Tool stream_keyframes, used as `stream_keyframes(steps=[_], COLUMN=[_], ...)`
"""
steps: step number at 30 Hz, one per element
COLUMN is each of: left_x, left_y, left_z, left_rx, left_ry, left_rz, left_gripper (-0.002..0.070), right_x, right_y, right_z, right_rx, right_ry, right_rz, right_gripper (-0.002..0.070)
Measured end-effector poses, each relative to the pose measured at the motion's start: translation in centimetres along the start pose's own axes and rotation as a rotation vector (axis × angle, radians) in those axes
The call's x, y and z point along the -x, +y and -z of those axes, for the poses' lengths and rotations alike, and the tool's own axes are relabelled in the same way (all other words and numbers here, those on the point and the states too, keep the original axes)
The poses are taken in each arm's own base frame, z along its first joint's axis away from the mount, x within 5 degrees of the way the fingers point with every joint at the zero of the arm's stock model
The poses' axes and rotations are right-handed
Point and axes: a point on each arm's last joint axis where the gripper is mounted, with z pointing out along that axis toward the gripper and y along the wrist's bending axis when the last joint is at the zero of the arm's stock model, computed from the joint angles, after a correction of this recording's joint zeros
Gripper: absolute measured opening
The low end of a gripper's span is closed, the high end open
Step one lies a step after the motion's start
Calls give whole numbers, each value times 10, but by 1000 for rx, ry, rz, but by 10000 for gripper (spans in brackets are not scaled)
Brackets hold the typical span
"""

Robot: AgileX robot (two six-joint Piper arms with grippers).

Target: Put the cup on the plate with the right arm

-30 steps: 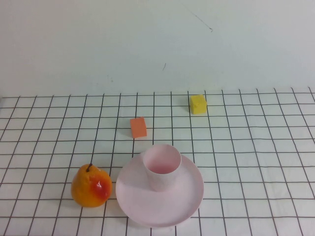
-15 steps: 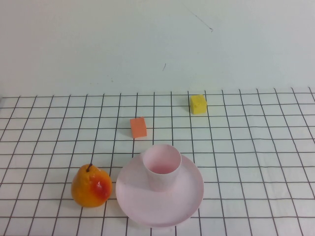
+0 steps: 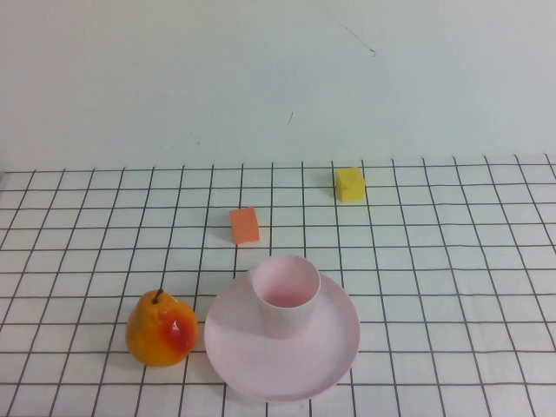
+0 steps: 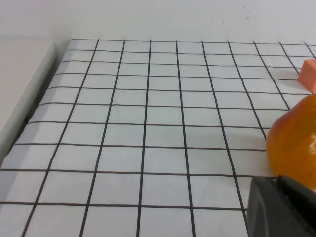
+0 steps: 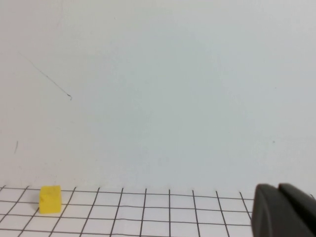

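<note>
The pale pink cup (image 3: 285, 294) stands upright on the round pale pink plate (image 3: 334, 347) near the table's front, in the high view. Neither arm shows in the high view. My left gripper (image 4: 279, 183) shows only in the left wrist view, shut and empty, raised well short of the pear (image 4: 295, 143). My right gripper (image 5: 278, 189) shows only in the right wrist view, shut and empty, raised and facing the back wall. Cup and plate are out of both wrist views.
An orange-red pear (image 3: 160, 328) sits just left of the plate. An orange block (image 3: 244, 225) lies behind the plate; it also shows in the left wrist view (image 4: 309, 74). A yellow block (image 3: 350, 183) lies farther back right, also in the right wrist view (image 5: 50, 199).
</note>
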Motion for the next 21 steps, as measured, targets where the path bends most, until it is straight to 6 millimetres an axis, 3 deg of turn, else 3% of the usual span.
stream_keyframes(steps=[13,21], left_x=[0,0], left_y=[0,0], left_z=[0,0], left_rx=[0,0], left_ry=[0,0], left_rz=[0,0], left_gripper=[-3,-3], right_x=[-12,-46], right_y=[-2,0], right_z=[7,9], right_rx=[-19,-10], right_ry=[53,183], right_rz=[82,47], right_gripper=[0,0])
